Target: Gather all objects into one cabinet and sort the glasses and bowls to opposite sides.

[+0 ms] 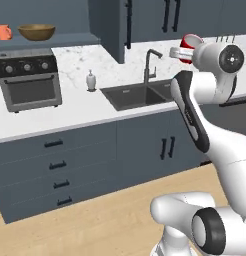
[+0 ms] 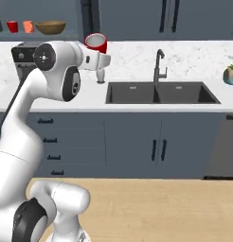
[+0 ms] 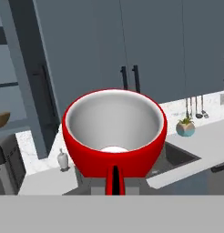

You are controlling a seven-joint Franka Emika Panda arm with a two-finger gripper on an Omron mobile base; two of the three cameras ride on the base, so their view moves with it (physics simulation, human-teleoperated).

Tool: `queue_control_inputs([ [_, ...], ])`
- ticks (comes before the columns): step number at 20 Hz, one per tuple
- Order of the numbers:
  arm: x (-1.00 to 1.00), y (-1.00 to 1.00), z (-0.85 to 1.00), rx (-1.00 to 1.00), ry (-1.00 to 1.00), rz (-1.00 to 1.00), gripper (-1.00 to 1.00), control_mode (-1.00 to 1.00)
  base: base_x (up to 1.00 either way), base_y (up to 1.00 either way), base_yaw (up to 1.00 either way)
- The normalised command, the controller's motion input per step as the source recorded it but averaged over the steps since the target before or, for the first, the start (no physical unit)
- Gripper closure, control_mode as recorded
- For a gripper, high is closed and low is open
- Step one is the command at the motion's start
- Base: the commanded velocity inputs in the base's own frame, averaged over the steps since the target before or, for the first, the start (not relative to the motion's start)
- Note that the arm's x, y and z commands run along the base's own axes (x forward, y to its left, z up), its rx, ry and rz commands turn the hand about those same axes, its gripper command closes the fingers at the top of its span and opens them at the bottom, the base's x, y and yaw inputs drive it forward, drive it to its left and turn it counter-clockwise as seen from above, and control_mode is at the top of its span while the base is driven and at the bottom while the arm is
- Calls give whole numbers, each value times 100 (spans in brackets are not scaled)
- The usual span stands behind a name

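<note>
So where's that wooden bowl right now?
The wooden bowl sits on the open cabinet shelf above the oven, just right of the orange mug.

Stood on the open cabinet shelf [image 2: 42,36]: a red mug [image 2: 12,26] at the left, an orange mug [image 2: 28,26] just beside it, then a wide brown wooden bowl [image 2: 50,27] at the right. Carried on the white marble counter [image 1: 85,107]: a small dark oven [image 1: 29,80] at the left, a white soap bottle [image 1: 91,81] near the sink's left edge, a potted plant [image 2: 230,74] far right. Set into it: a dark double sink [image 2: 158,92] with a dark faucet [image 2: 159,66] behind.
</note>
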Motion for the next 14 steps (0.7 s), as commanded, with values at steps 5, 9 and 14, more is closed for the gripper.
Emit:
queue_control_inputs([
  [5,0,0,0,0,0,0,100,100,-22,100,18],
  [9,0,0,0,0,0,0,100,100,-28,96,18],
  [14,0,0,0,0,0,0,100,100,-13,59,17],
])
